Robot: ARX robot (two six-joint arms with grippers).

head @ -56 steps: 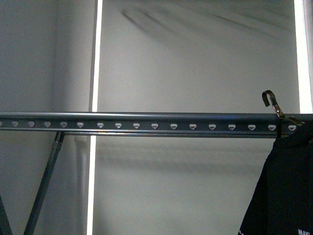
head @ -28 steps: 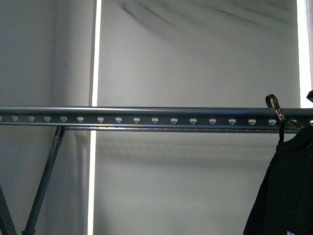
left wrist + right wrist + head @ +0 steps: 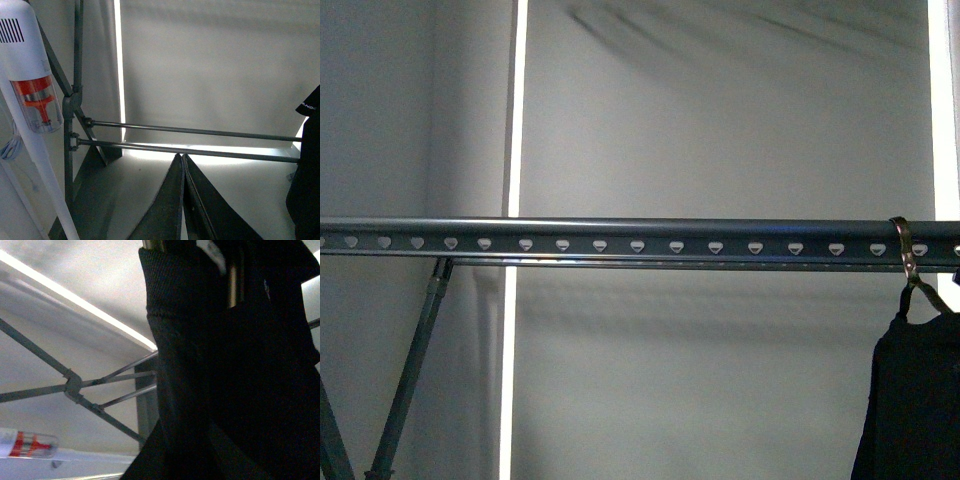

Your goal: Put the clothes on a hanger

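The hanger, a long dark grey rail [image 3: 640, 244] with pale triangular cut-outs, runs across the front view. At its far right a brass hook [image 3: 903, 252] of a slim coat hanger sits over the rail, and the black clothes [image 3: 915, 400] hang below it. In the right wrist view the clothes [image 3: 240, 365] fill the middle and right of the frame. My right gripper [image 3: 205, 425] is shut on the cloth and mostly hidden by it. My left gripper [image 3: 182, 156] is shut and empty, well left of the clothes' edge [image 3: 307, 175].
A white vacuum cleaner with an orange part [image 3: 30, 100] leans at the rack's side. Two thin lower bars [image 3: 200, 131] and slanted braces [image 3: 415, 360] belong to the rack. A grey wall with a bright vertical strip [image 3: 510, 150] stands behind.
The brass hook has dropped from above the rail onto it and shifted slightly right. The black clothes have moved down and right with it.
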